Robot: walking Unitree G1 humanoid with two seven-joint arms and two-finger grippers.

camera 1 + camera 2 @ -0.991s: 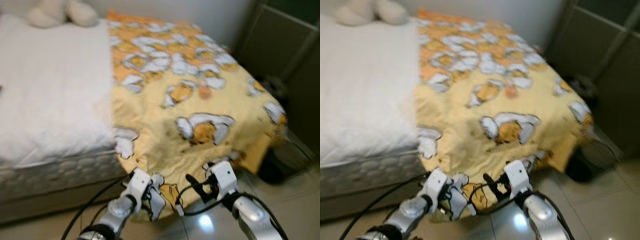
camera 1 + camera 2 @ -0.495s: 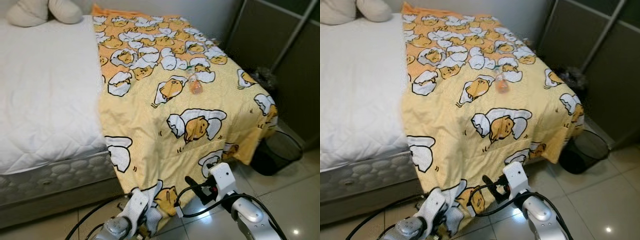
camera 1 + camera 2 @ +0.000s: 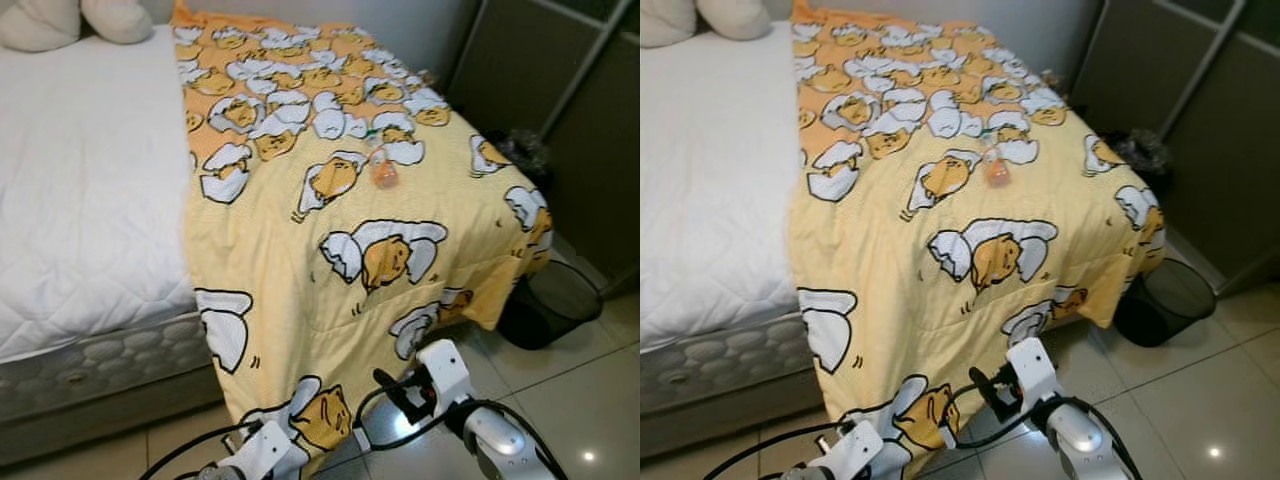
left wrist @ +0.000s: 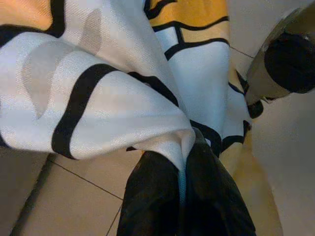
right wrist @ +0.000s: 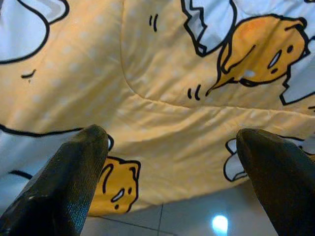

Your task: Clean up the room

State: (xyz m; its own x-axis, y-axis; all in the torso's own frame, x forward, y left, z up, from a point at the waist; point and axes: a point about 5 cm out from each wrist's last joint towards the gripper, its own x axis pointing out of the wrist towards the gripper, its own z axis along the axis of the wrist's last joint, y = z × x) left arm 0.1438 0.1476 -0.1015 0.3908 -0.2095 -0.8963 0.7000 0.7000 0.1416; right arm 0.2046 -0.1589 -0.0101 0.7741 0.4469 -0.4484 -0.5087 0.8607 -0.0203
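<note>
Left eye view: bed [image 3: 90, 200] with white quilted mattress top; yellow cartoon-print blanket [image 3: 330, 200] covers its right half and hangs over the foot edge, clear of the floor [image 3: 580, 400]. Small orange-and-clear bottle [image 3: 384, 168] lies on the blanket, toward 1 o'clock from frame centre. Cream pillows [image 3: 80, 18] at 11 o'clock. Black mesh bin [image 3: 555, 300] on the floor at 3 o'clock, just beside the blanket's hanging corner; contents too dark to tell. Left gripper [image 3: 262, 450] at 6 o'clock, against the blanket hem. Right gripper [image 3: 395, 385] at 5 o'clock, apart from the cloth

Right eye view: same layout, nothing added

Left wrist view: both black fingers [image 4: 152, 196] closed tight, a fold of blanket hem pinched between them; tile floor beneath

Right wrist view: the two fingers [image 5: 69, 182] spread wide, nothing held; hanging blanket straight ahead, not touched

Progress, as judged: early. Blanket still askew and hanging over the foot edge, half the mattress bare, bottle not yet binned
</note>
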